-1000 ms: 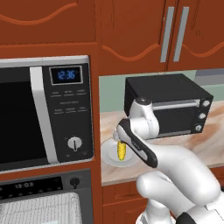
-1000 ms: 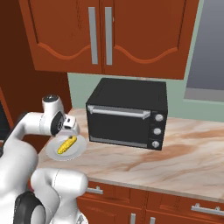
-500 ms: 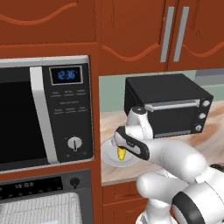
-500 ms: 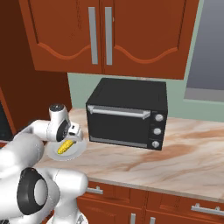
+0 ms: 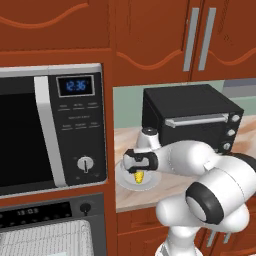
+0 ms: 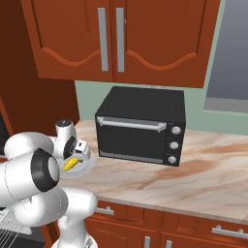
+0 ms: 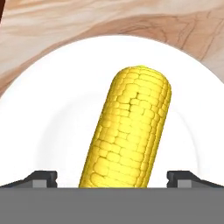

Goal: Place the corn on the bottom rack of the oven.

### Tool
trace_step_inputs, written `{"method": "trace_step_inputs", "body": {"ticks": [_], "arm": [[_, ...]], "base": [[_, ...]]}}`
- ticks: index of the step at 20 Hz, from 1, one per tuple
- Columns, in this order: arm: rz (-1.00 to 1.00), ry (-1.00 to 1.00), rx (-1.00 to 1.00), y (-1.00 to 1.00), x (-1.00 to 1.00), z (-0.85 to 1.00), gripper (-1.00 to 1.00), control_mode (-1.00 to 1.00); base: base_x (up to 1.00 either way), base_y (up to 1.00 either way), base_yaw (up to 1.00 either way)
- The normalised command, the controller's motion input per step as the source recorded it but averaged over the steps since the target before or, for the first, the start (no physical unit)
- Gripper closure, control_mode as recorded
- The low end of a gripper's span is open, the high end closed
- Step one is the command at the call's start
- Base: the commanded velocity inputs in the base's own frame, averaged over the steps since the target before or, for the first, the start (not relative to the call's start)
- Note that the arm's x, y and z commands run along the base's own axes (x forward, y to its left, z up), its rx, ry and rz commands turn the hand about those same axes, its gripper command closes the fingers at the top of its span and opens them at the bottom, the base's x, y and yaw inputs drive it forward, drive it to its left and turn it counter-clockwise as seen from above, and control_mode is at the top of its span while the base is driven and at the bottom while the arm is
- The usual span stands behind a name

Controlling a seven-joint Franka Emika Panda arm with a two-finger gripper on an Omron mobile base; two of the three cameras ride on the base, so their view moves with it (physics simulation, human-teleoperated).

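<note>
The yellow corn lies on a white plate on the marbled bench, left of a black toaster oven. The gripper hangs just above the corn, its fingertips spread wide on either side of the cob and not touching it. The oven sits lower left, under the microwave.

I see the corn cut off at hand view's bottom, near end hidden btwn the fingertips. Oven cropped by left base view's edge, racks barely seen. Can tell gripper doesn't touch the cob; hand view shows gaps beside it
</note>
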Motion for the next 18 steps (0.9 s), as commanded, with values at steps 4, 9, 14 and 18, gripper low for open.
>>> {"method": "trace_step_inputs", "body": {"ticks": [4,9,14,18], "arm": [[0.0,0.06,0.06,0.0,-0.05,-0.46,-1.0,-1.0],[0.0,0.01,0.03,0.0,-0.07,-0.28,1.0,-1.0],[0.0,0.0,0.0,0.0,-0.08,0.06,1.0,-1.0],[-0.02,-0.06,0.0,0.0,-0.47,0.7,1.0,-1.0]], "base": [[0.0,0.0,0.0],[0.0,0.0,0.0],[0.0,0.0,0.0],[0.0,0.0,0.0]]}}
